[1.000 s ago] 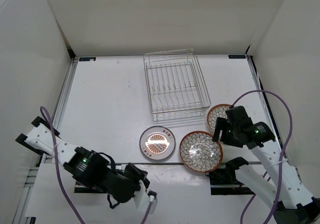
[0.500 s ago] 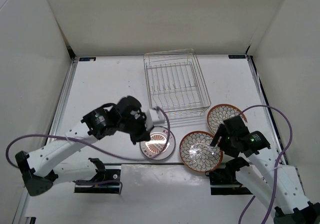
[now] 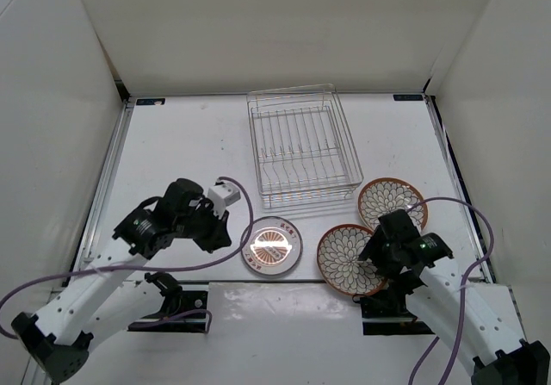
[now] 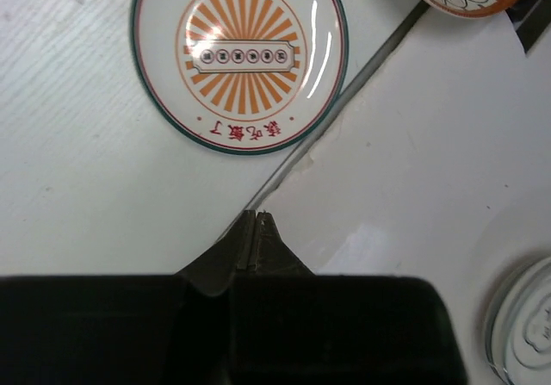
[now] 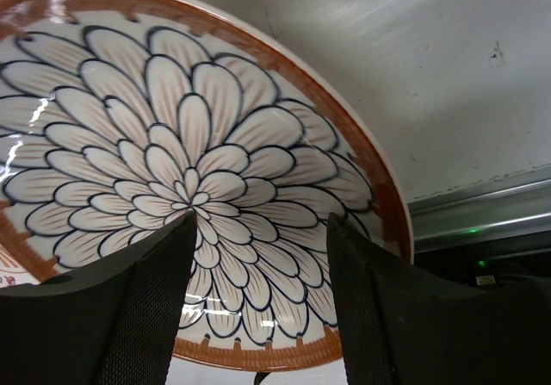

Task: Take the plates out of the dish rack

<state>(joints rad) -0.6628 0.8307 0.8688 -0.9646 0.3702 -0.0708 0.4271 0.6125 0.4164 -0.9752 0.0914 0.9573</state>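
Note:
The dish rack stands at the back centre with nothing in it. The grey-rimmed plate with the orange motif lies flat near the front edge and also shows in the left wrist view. One brown-rimmed plate lies to its right, and the other lies beside the rack's front right corner. My left gripper is shut and empty, just left of the grey-rimmed plate; its tips point at it. My right gripper is open over the nearer brown-rimmed plate, its fingers apart above it.
White walls enclose the table on three sides. A metal strip marks the table's front edge, with a white board beyond it. Purple cables trail from both arms. A round grey fitting sits at the left wrist view's lower right.
My left arm swung up from the front edge over the grey-rimmed plate, then drew back to its left. My right gripper came down over the nearer brown-rimmed plate.

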